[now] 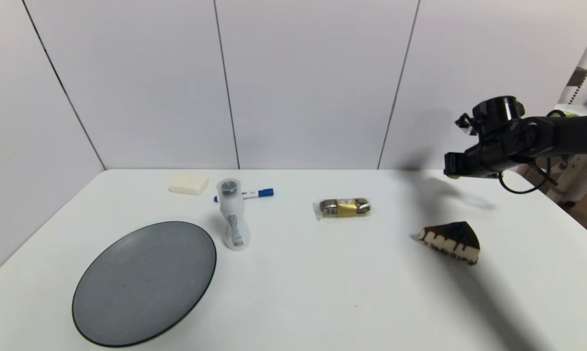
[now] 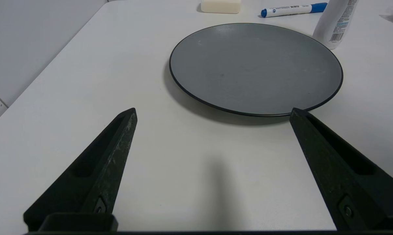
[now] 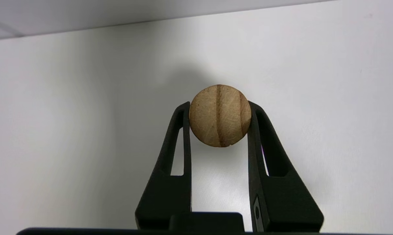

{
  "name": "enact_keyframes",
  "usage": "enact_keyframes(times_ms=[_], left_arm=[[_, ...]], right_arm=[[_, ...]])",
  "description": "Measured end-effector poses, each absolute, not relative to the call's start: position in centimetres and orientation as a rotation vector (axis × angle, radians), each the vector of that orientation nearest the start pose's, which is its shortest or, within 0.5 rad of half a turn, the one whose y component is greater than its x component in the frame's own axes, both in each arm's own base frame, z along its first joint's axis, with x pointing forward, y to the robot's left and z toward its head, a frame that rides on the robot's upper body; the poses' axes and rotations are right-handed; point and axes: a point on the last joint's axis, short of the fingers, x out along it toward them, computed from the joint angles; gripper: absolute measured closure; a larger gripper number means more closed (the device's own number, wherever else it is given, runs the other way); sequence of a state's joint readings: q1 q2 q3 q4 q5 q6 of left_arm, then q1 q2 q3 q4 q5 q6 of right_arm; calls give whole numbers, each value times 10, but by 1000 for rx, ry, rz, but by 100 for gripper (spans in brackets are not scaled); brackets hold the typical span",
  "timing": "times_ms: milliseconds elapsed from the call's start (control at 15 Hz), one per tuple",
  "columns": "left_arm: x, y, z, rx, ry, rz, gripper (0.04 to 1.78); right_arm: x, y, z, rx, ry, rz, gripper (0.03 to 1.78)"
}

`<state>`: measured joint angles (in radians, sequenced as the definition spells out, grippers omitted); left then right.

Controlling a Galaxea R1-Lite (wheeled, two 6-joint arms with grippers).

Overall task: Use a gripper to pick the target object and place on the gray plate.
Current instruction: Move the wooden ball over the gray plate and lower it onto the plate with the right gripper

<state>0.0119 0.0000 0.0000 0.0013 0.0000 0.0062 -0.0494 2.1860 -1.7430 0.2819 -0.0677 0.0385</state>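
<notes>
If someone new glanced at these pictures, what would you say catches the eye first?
First, the tan streaked cork pinched between the right gripper's fingertips, raised above the table's far right side. Next, the big gray plate lying bare at the near left, with the left gripper open just before it. The chocolate cake slice sits below the raised arm.

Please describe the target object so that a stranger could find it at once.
Look at the right end effector, raised above the white table's far right side. Between its fingertips sits the target object, a small round tan cork with dark streaks, the only item off the table.
</notes>
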Motion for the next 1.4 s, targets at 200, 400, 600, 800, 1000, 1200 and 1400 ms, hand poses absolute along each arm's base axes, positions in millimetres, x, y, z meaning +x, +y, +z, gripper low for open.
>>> enact_keyframes(times_ms=[200,400,600,800,1000,1200,1400], left_arm=[[-23,0,75,6,2,11,13],[-23,0,75,6,2,12,13],[-23,0,75,6,1,12,13],[-23,0,75,6,2,12,13],[-23,0,75,6,2,12,13],[-23,0,75,6,2,12,13],[-23,0,75,6,1,12,13]], right_arm=[[409,-7,198,25,698,-66,135],[373,17,221,14,675,33,135],[342,44,231,-15,668,119,135],[312,75,236,-51,665,226,135],[286,111,234,-97,669,352,135],[265,146,221,-139,655,476,135],[242,177,209,-179,662,590,135]])
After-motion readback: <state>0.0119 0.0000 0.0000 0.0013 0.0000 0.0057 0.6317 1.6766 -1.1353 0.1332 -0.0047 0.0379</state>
